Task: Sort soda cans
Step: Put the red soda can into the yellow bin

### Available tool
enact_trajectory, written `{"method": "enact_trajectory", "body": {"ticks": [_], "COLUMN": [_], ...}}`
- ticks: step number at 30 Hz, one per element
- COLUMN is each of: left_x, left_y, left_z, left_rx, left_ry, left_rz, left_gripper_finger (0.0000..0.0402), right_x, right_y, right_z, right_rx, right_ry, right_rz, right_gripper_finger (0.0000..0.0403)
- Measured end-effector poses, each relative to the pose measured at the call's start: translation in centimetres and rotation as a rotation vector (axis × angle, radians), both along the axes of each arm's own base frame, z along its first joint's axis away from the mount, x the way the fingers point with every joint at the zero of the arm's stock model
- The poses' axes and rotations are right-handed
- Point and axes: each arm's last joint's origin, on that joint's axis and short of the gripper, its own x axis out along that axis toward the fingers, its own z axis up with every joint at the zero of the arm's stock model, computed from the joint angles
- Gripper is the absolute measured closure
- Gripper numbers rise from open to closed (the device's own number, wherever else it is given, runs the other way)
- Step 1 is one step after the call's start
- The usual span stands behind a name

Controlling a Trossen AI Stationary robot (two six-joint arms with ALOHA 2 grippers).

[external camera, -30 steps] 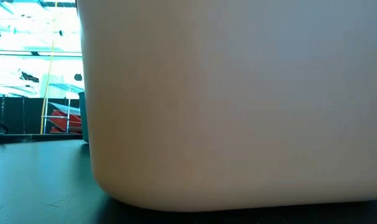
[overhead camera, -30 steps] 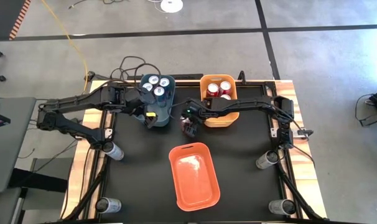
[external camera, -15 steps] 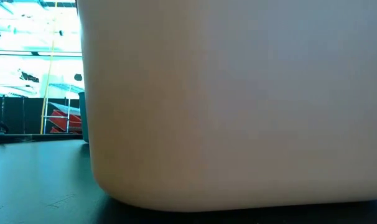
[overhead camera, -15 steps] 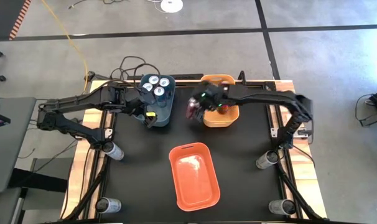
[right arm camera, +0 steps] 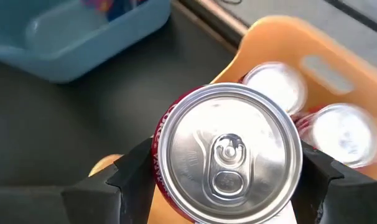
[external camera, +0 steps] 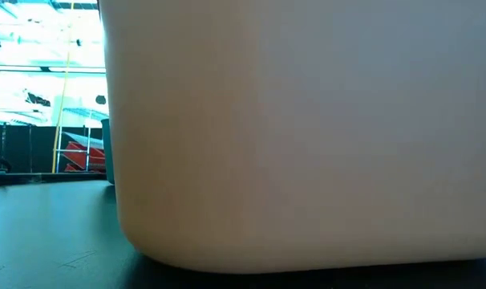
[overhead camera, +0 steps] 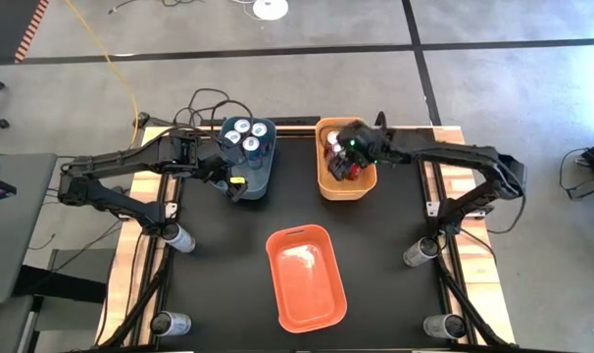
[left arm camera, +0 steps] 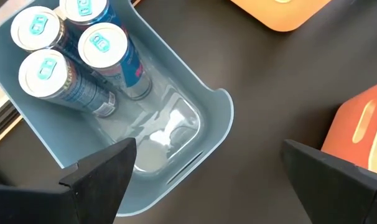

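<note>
Currently, per view:
Right gripper (right arm camera: pixel 223 186): clamped on a red metal soda can with a silver top (right arm camera: pixel 229 152), 1 dark finger on each side of the can.
Held can position: above the yellow-orange plastic bin (overhead camera: pixel 328 186) at the table's far edge, right of centre in the high view.
Bin contents: 2 more silver-topped cans (right arm camera: pixel 338 134) already stand in that bin, just beside the held one.
Left gripper (left arm camera: pixel 207 180): fingers wide apart, holding nothing, hanging over the near end of the blue-grey plastic bin (left arm camera: pixel 207 134).
Blue bin contents: 4 blue soda cans with silver tops (left arm camera: pixel 101 46), upright, packed together at the bin's far end.
Orange bin: large orange plastic bin (overhead camera: pixel 307 277) near the table's front centre; no cans show in it.
Low view: blocked by a pale bin wall (external camera: pixel 307 128).
</note>
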Motion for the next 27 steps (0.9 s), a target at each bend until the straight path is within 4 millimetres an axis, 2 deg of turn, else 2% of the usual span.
{"method": "enact_trajectory", "body": {"ticks": [2, 6, 11, 20, 27], "left_x": [0.0, 0.0, 0.1, 0.2, 0.2], "left_y": [0.0, 0.0, 0.2, 0.3, 0.3], "left_z": [0.0, 0.0, 0.1, 0.2, 0.2], "left_rx": [0.0, 0.014, 0.031, 0.03, 0.022], "left_ry": [0.0, 0.006, -0.005, -0.027, -0.033], "left_rz": [0.0, -0.016, -0.008, 0.01, 0.025], "left_gripper_finger": [0.0007, 0.0007, 0.0007, 0.0007, 0.0007], "right_x": [0.1, 0.1, 0.2, 1.6, 1.7], "right_y": [0.4, 0.9, 0.6, -0.2, -0.2], "right_z": [-1.3, -2.5, -4.9, -6.8, -7.0], "right_rx": [0.005, -0.004, -0.009, -0.03, -0.025], "right_ry": [-0.015, -0.045, 0.022, 0.081, 0.084], "right_rz": [0.002, 0.001, -0.025, 0.02, 0.015], "right_gripper_finger": [0.0127, 0.0127, 0.0127, 0.0125, 0.0087]}}
